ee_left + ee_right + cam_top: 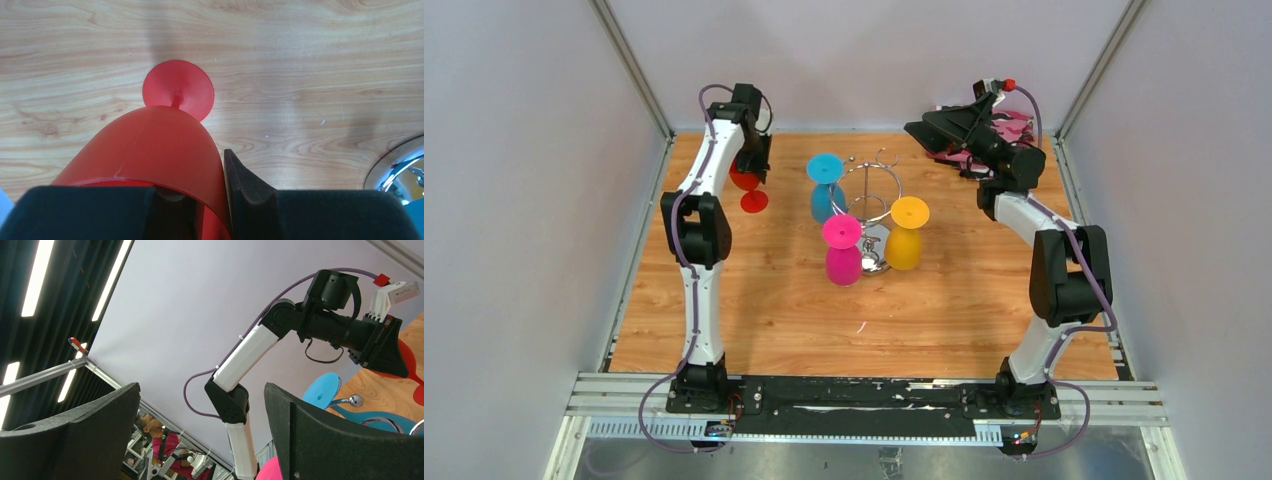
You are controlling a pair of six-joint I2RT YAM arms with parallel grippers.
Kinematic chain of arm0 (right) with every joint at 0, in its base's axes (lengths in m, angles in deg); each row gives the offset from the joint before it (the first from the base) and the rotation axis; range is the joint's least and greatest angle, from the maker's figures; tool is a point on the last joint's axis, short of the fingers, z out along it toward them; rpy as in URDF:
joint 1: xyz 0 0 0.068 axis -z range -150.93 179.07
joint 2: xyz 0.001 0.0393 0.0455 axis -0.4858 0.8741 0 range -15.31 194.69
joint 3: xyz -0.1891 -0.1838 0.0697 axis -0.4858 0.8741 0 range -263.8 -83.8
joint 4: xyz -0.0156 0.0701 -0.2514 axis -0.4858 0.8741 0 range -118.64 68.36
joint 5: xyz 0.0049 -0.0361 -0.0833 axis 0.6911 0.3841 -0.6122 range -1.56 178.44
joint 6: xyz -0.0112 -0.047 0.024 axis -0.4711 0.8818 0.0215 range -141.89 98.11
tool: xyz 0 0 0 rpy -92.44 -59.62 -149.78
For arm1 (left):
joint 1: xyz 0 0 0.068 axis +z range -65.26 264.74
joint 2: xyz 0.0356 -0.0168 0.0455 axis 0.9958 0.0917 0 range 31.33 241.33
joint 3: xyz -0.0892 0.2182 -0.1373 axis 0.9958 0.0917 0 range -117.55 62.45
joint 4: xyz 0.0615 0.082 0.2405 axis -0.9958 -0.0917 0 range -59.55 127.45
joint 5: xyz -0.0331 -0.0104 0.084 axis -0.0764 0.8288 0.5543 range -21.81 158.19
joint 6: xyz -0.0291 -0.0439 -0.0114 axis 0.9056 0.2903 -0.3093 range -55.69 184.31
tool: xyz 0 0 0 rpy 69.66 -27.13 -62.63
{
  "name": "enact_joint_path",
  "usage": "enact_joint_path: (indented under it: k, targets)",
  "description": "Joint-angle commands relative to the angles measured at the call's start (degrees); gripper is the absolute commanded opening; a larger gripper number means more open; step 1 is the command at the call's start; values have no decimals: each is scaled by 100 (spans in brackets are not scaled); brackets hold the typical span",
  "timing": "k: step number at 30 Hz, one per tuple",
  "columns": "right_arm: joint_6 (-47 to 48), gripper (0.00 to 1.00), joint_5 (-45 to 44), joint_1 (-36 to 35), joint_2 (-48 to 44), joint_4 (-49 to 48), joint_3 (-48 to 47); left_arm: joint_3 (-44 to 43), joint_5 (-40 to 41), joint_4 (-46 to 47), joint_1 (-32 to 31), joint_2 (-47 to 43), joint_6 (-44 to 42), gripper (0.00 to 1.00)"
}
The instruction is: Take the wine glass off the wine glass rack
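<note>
Left hand (200, 200) pinches the red wine glass (155, 145), wrist-view clear; right hand (202, 405) gapes empty.

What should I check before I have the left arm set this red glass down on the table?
1. Left gripper hold: its fingers clamp the bowl of the red wine glass. Ok.
2. Glass free of the wine glass rack: it is apart from the rack, off to its left. Ok.
3. Landing spot: bare wood of the table shows around the foot. Ok.
4. Gap between foot and table: cannot tell.
5. Right gripper: open, empty, at the back right, away from the rack. Ok.
6. Blue glass, pink glass and yellow glass hang on the rack. Ok.
</note>
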Motion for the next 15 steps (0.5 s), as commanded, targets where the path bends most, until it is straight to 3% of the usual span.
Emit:
enact_joint_path:
  k: [1, 7, 15]
  targets:
    - [92, 99, 112, 76, 43, -335, 52, 104, 82, -98, -8, -207, -32, 29]
    - [47, 99, 103, 75, 59, -399, 61, 35, 306, -107, -12, -524, -23, 47]
    - [41, 99, 104, 76, 77, -399, 79, -229, 220, -123, -7, -1132, 11, 53]
